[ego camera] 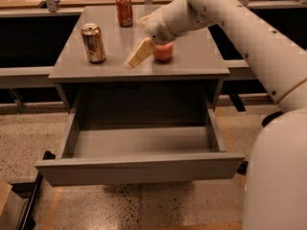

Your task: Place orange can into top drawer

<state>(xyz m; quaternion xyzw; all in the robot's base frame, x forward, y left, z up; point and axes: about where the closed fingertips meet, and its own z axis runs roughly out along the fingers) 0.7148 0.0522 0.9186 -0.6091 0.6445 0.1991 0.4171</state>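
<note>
The orange can [93, 43] stands upright on the left part of the grey table [196, 59]; it is bronze-coloured with a silver top. My gripper [137, 55] hangs just above the tabletop near its front edge, to the right of the can and apart from it, with nothing seen in it. The top drawer [139, 169] below the tabletop is pulled wide open, and its inside shows bare.
A red soda can [124, 9] stands at the back of the table. A red-orange round fruit [163, 52] lies just right of the gripper. My white arm reaches in from the right, and the robot's body fills the lower right.
</note>
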